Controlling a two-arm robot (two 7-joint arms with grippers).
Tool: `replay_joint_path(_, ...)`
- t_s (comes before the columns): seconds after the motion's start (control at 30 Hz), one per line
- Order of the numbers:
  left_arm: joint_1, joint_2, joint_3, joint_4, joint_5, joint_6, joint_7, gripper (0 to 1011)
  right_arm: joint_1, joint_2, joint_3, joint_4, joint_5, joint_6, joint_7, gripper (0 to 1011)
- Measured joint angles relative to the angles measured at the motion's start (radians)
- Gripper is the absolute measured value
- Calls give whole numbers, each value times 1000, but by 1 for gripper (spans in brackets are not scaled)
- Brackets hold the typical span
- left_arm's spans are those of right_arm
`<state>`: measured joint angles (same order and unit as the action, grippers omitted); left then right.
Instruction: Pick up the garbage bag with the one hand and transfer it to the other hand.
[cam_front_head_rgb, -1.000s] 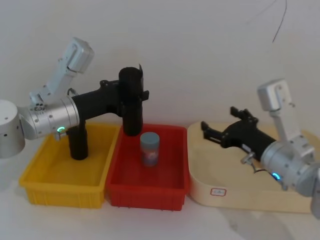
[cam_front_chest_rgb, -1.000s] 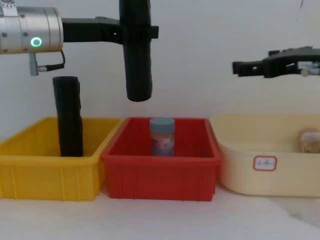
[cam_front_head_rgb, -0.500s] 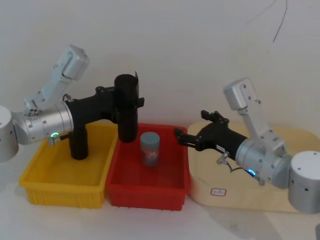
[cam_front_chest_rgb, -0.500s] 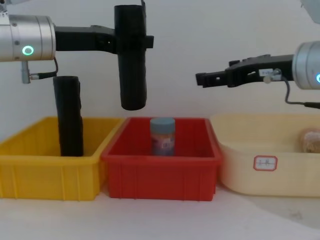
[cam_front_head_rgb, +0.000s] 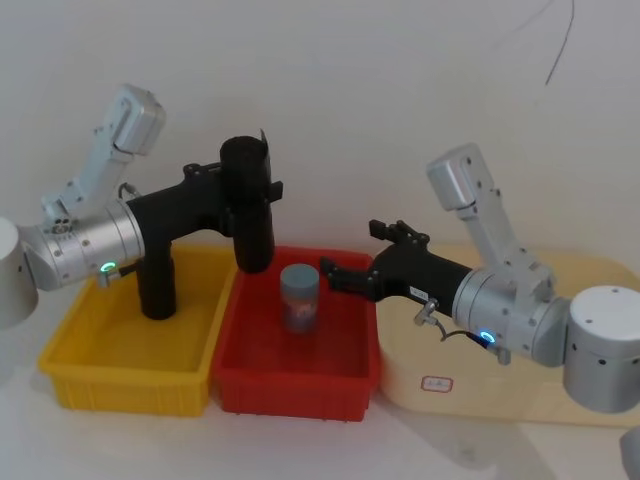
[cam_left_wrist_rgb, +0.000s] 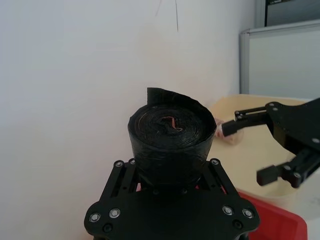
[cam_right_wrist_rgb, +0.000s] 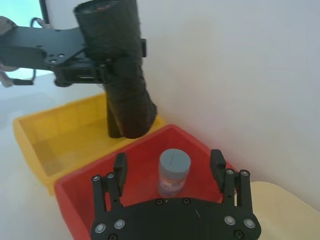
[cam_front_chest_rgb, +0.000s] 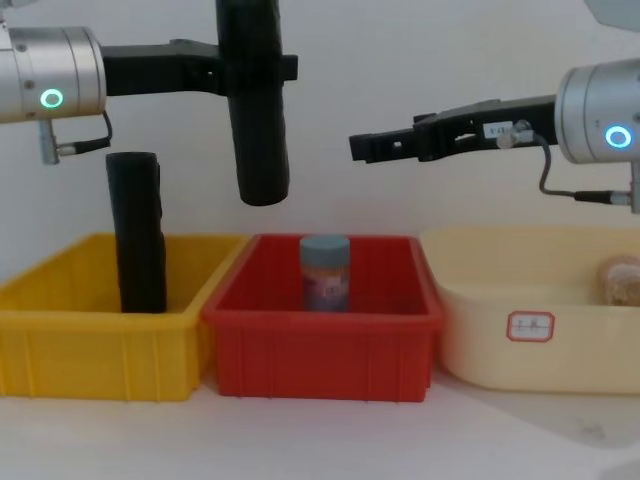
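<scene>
The garbage bag (cam_front_head_rgb: 250, 212), a thick black roll with a loose edge at its top, hangs upright above the seam between the yellow and red bins. My left gripper (cam_front_head_rgb: 250, 192), on the green-ringed wrist, is shut on its upper half; in the chest view the garbage bag (cam_front_chest_rgb: 256, 120) hangs down from that left gripper (cam_front_chest_rgb: 256, 70). My right gripper (cam_front_head_rgb: 353, 250), on the blue-ringed wrist, stands open over the red bin, to the right of the roll and apart from it. The right wrist view shows the garbage bag (cam_right_wrist_rgb: 122, 75) ahead of the open right gripper (cam_right_wrist_rgb: 169, 159).
A second black roll (cam_front_head_rgb: 157, 285) stands in the yellow bin (cam_front_head_rgb: 70, 370). A blue-grey can (cam_front_head_rgb: 299, 297) stands in the red bin (cam_front_head_rgb: 290, 388) below the grippers. A cream tray (cam_front_head_rgb: 420, 395) sits on the right.
My right gripper has reached left from over the cream tray to over the red bin, closing in on the roll. The left gripper has shifted the roll slightly left.
</scene>
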<state>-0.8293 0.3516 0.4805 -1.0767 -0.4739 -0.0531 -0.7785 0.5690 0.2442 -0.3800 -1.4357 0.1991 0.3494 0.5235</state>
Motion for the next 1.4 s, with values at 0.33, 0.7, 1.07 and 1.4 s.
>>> replay_joint_path(0.33, -27, -31, 12, 47, -15, -20, -12, 446, 10, -3, -7, 4, 27, 7, 24, 1000)
replay_joint_path(0.7, -56, -67, 34, 98, -29, -29, -35, 446, 17, -3, -10, 18, 48, 2, 37, 1000)
replay_joint_path(1.07, -80, -94, 51, 138, -37, -38, -45, 446, 26, -1, -9, 35, 61, -10, 34, 1000)
replay_joint_path(1.4, -96, -111, 62, 163, -45, -44, -50, 446, 41, -4, -15, 62, 62, -27, 23, 1000)
